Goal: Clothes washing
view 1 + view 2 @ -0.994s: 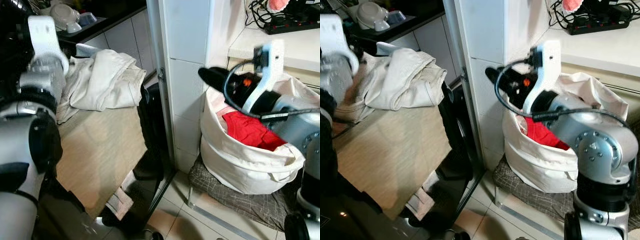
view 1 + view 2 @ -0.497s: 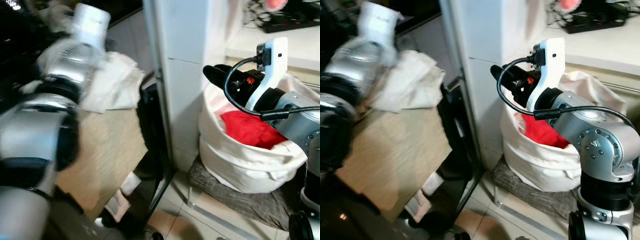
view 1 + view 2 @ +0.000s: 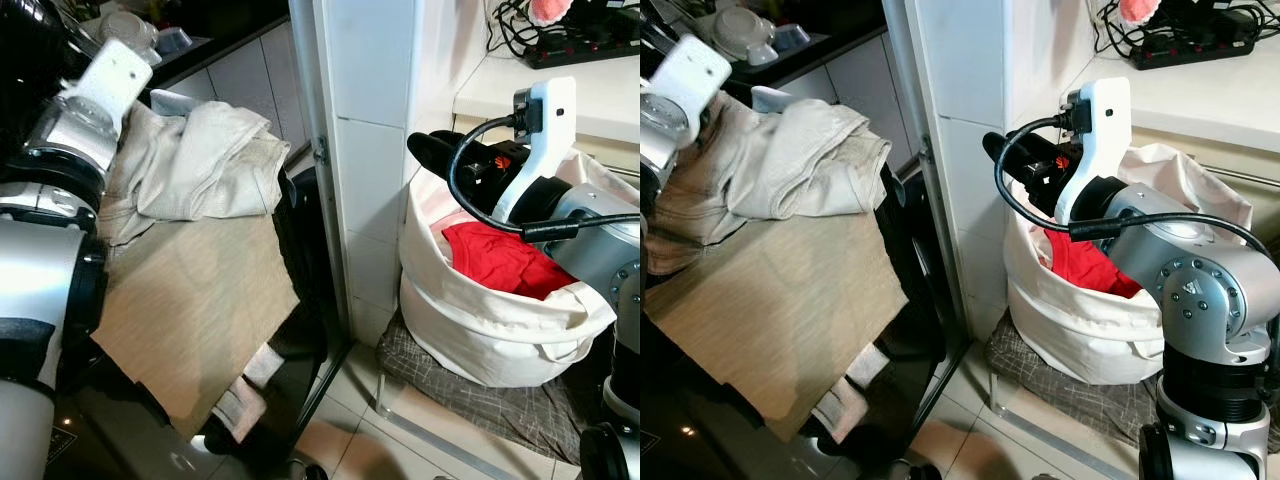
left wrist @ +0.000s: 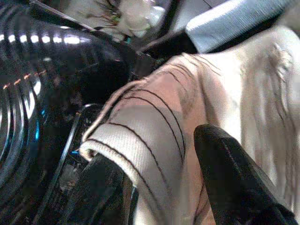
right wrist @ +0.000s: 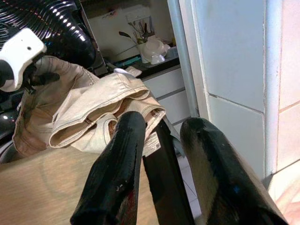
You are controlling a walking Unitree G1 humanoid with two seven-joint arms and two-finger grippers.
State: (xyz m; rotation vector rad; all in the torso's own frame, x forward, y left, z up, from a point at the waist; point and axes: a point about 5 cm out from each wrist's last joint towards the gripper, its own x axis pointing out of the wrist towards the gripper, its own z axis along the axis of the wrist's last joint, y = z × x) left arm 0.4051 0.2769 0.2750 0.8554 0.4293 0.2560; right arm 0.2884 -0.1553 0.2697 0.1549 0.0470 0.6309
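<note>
The trousers (image 3: 195, 165), beige and crumpled, lie heaped at the back of a tan board (image 3: 195, 300), and one seamed hem of them sits between the two black fingers (image 4: 234, 183) of the left gripper (image 4: 161, 187). In the left wrist view the cloth fills the gap from finger to finger, but the jaws are open around the hem. Just beside that gripper stands a glossy black ribbed drum (image 4: 51, 75). Seen from the head, the left arm reaches up along the board's left edge, its white wrist camera (image 3: 110, 78) against the heap.

The right gripper (image 5: 161, 154) hangs in the air with its fingers parted and nothing between them. It points toward the heap from above the near rim of the bag (image 3: 480, 330), well apart from the trousers.

The board's right edge ends at a dark gap (image 3: 300, 260) that runs down to the floor. Beyond that gap stands a white tiled pillar (image 3: 375, 150). The white bag sits on the pillar's far side, touching it, on a grey checked cloth (image 3: 480, 400). A red garment (image 3: 500, 262) lies inside. Above the bag a white counter (image 3: 560, 95) carries a black power strip (image 3: 585, 45). Bare tiled floor (image 3: 345, 430) shows in front of the pillar.
</note>
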